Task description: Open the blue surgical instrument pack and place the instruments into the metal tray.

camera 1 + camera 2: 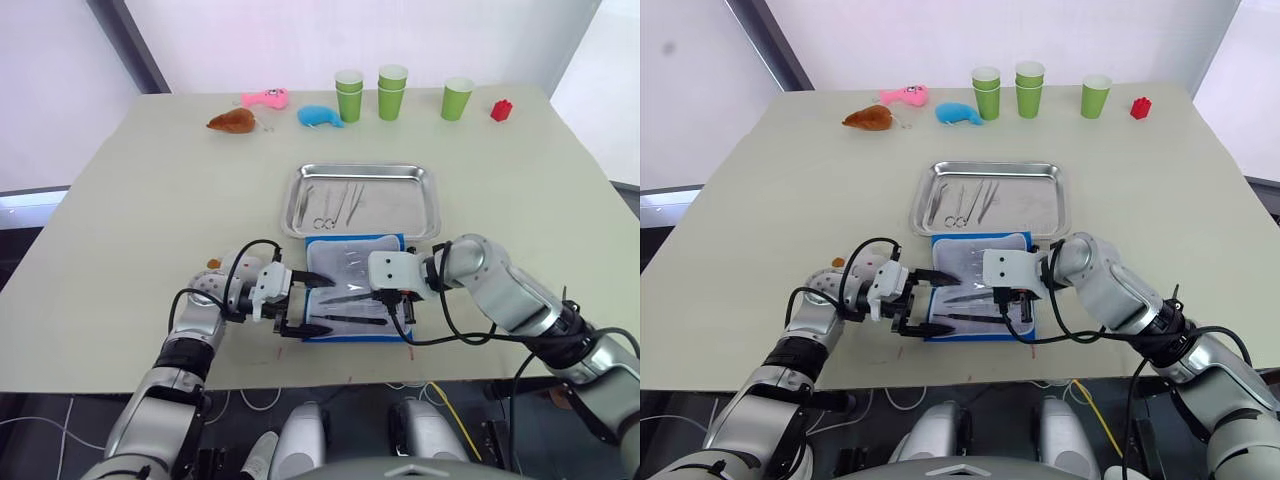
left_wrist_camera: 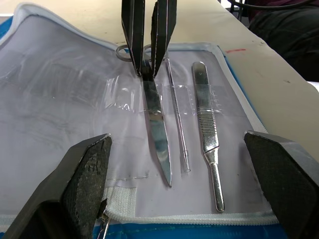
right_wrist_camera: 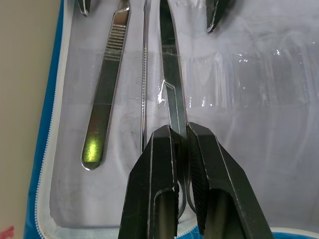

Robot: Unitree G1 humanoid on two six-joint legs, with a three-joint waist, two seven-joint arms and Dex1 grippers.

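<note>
Open instrument pack [image 1: 355,285] lying on the counter [image 1: 140,210], just in front of the metal tray [image 1: 361,200].
Instruments [image 1: 332,205] lie in the tray's left half; cups [image 1: 391,91] and toys [image 1: 264,98] line the counter's far edge.

Both arms are silver-grey jointed shells with black looping cables, each ending in a white wrist housing and a black two-fingered end effector, left [image 1: 303,305] and right [image 1: 372,297].

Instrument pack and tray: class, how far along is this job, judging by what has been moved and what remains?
Done: the blue pack lies open, and several instruments are in the metal tray. In hand: the right claw is shut on a flat instrument in the pack. Left: a scalpel handle and a thin probe. The left claw is open.
</note>
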